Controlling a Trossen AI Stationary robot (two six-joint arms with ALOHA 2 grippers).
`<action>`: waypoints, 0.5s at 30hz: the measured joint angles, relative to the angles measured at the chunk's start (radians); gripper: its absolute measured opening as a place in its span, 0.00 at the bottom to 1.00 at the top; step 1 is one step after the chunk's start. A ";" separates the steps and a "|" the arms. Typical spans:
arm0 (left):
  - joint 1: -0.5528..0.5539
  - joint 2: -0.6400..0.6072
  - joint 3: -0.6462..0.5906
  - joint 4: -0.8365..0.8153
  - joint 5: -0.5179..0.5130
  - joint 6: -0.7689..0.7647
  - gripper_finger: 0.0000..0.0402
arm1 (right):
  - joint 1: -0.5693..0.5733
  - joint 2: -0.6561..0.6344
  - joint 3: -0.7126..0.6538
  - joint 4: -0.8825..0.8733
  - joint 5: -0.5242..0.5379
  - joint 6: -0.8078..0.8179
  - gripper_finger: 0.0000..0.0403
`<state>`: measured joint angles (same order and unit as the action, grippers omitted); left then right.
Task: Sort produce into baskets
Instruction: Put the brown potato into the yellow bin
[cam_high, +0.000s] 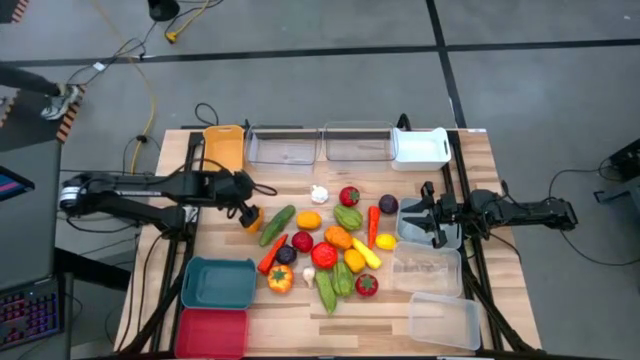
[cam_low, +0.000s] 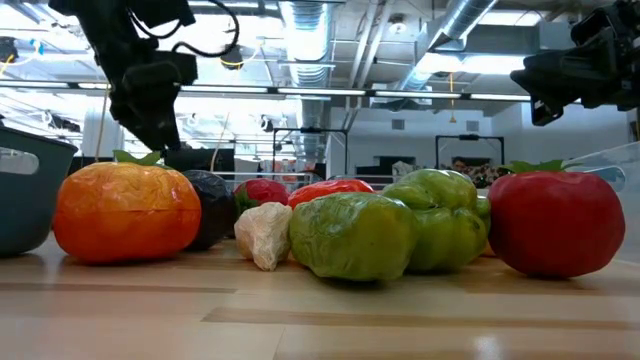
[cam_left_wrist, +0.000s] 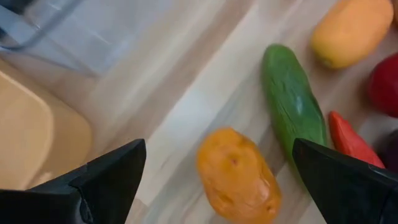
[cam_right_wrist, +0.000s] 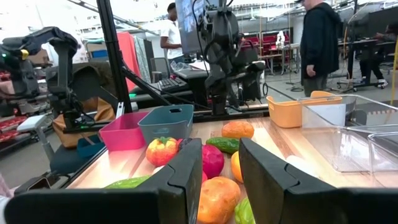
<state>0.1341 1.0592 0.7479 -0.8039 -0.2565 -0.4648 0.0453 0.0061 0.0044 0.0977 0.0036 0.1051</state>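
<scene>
A: The left gripper hangs wide open over the orange fruit, which lies on the table beside the cucumber, near the orange bin. Come straight down and centre the fingers on it — don't nudge the cucumber.

B: And the right gripper?

A: Waiting by the clear bins, fingers narrowly apart, nothing between them.

B: Counts?

A: Nine bins — one orange, one white, one teal, one red, five clear. Roughly twenty produce; the pile hides an exact count.

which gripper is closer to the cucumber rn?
Left. The left gripper hangs open over an orange piece just beside the cucumber. The right gripper waits across the produce pile, above the clear bins at the table's right side.
</scene>
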 joint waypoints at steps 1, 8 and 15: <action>0.000 0.011 0.000 0.000 0.014 0.000 0.98 | 0.000 0.000 0.000 -0.002 0.000 0.000 0.33; 0.000 0.074 0.000 0.001 0.094 0.022 0.98 | 0.000 0.000 0.000 -0.001 0.000 0.000 0.33; 0.000 0.133 -0.001 0.001 0.092 0.010 0.98 | 0.000 0.000 0.000 -0.001 0.000 0.000 0.33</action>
<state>0.1336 1.1919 0.7471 -0.8032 -0.1650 -0.4551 0.0454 0.0063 0.0046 0.0963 0.0036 0.1051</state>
